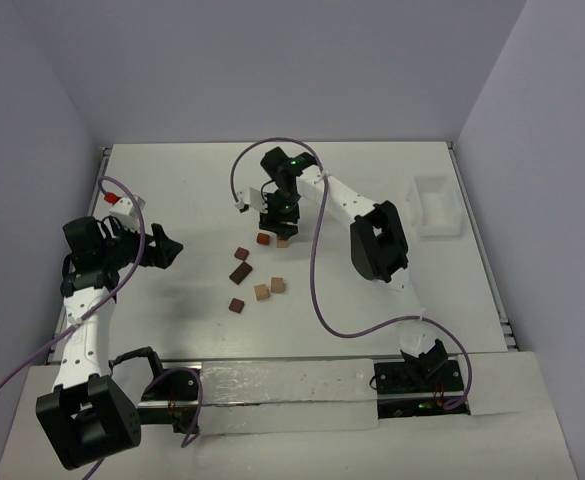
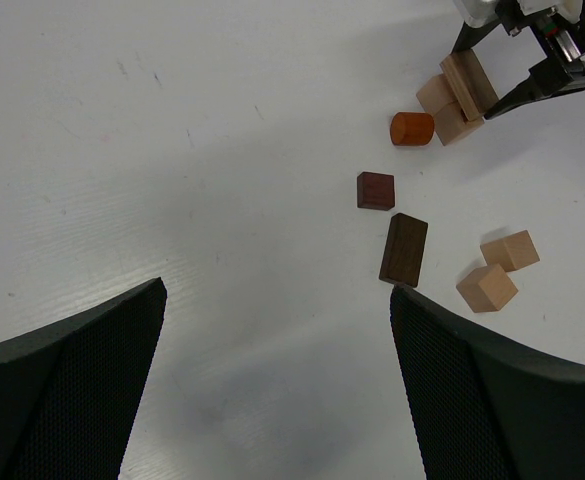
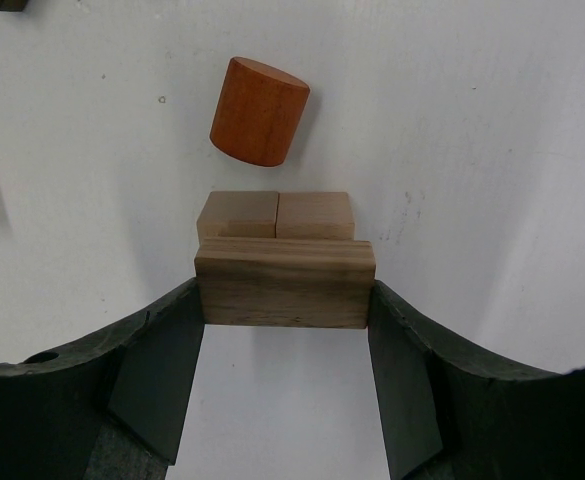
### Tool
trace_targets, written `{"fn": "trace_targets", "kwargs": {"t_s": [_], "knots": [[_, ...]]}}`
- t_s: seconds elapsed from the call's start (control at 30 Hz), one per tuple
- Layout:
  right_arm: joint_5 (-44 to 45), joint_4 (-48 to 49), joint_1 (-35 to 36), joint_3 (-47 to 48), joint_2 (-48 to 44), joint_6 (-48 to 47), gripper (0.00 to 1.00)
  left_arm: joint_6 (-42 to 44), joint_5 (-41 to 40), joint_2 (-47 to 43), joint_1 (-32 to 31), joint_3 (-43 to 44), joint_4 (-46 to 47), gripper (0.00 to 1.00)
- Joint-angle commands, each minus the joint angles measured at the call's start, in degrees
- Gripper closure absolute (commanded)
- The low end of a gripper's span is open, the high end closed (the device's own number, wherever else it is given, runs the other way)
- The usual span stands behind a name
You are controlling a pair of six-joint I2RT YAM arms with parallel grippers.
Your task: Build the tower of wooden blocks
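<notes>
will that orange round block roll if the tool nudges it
Likely yes: the orange cylinder has a curved wall, so a side push could send it rolling; whether it lies on that wall I cannot tell. It looks like solid wood, so probably stiff and light.

The table [image 2: 172, 150] is a white, matt surface with faint scuffs and specks. The long block [image 3: 284, 283] is bare wood with streaky brown grain and no shine. The two tan cubes [image 3: 237, 214] are pale, unvarnished wood, smooth and dull. The cylinder [image 3: 260, 110] is reddish-orange wood, smooth, with a soft sheen. The dark blocks [image 2: 404, 249] are deep brown wood with fine grain, matt. The left gripper [image 2: 277, 288] has fingers [image 2: 82, 400] of black plastic covered in a fine dotted texture. The right gripper [image 3: 285, 290] has fingers [image 3: 162, 370] of smooth, matt black plastic. The box [image 1: 435, 207] looks like pale plastic.
</notes>
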Motion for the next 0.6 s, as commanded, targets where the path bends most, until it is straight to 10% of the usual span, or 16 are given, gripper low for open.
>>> {"fn": "trace_targets", "kwargs": {"t_s": [0.0,0.57], "knots": [[0.6,-0.2,0.8,2.7,1.0,0.1,0.62,0.5,0.3,-0.4,0.5,1.1,1.0,0.01],[0.9,-0.1,1.0,2.2,1.1,0.1,0.42,0.5,0.3,0.0,0.5,1.2,1.0,0.01]]}}
